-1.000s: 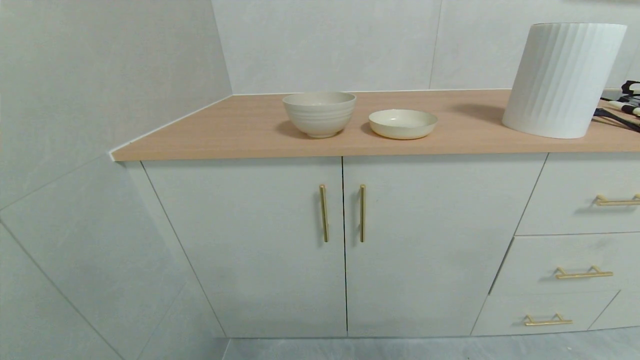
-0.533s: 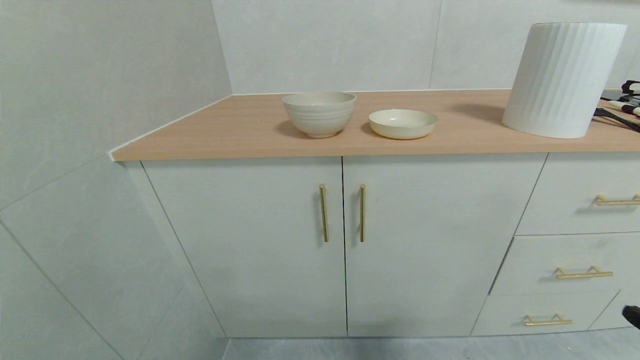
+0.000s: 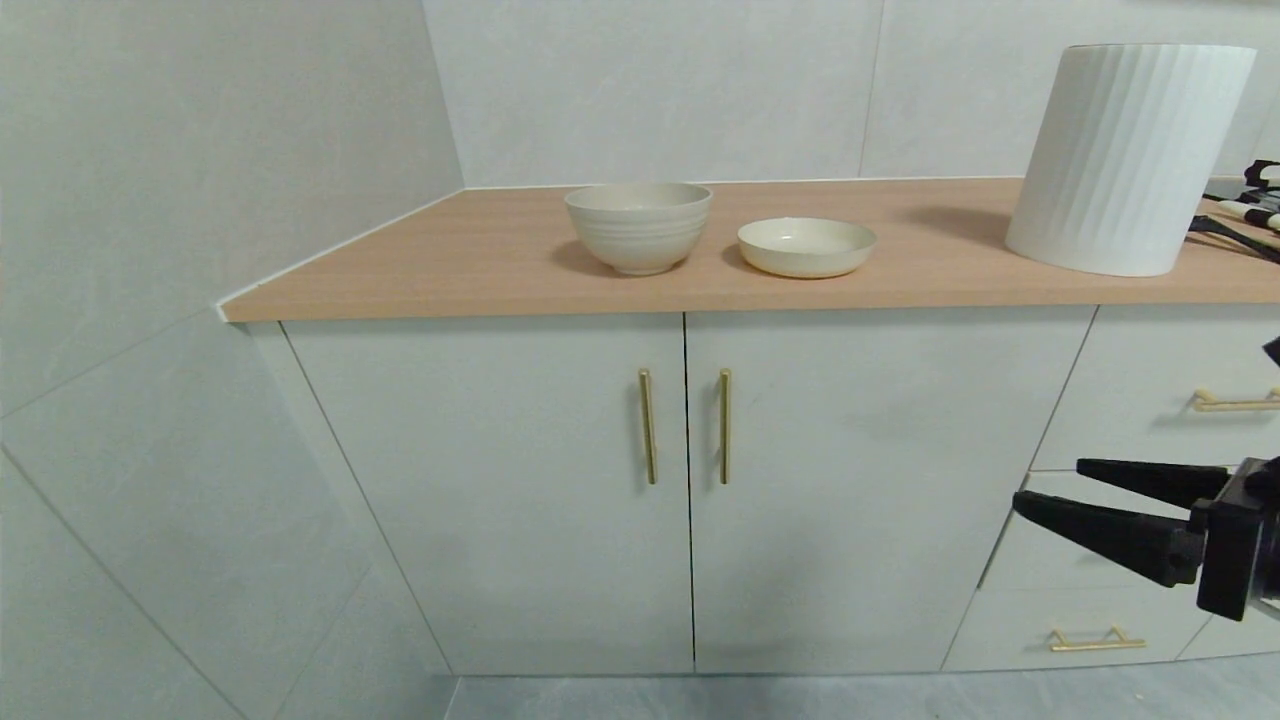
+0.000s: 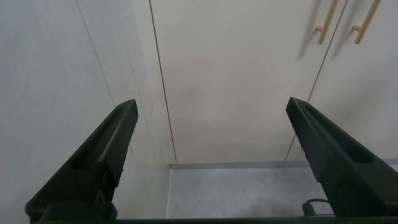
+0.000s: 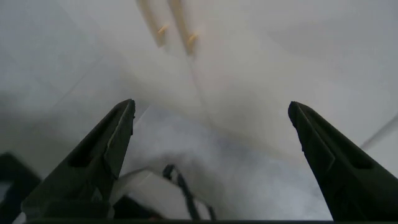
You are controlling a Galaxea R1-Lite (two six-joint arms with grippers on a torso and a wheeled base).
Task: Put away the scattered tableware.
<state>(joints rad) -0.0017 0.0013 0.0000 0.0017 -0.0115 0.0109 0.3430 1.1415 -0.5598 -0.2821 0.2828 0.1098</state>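
Note:
A ribbed beige bowl (image 3: 638, 225) and a shallow cream dish (image 3: 806, 245) stand side by side on the wooden countertop (image 3: 480, 260). Below them are two shut cabinet doors with gold handles (image 3: 648, 426). My right gripper (image 3: 1048, 483) hangs open and empty in front of the drawers at the lower right, well below the counter. The right wrist view has its gripper (image 5: 210, 104) open, with the door handles (image 5: 183, 25) far ahead. My left gripper (image 4: 211, 106) is open and empty, low near the floor, facing the left cabinet door (image 4: 236, 81).
A tall white ribbed container (image 3: 1125, 160) stands on the counter's right part, with dark utensils (image 3: 1240, 215) beyond it. Three drawers with gold pulls (image 3: 1165, 546) fill the right side. A tiled wall (image 3: 200, 200) closes the left, meeting the counter's corner.
My right gripper has come up into the head view from the lower right edge and moved left, in front of the drawers. The bowl and dish have not moved.

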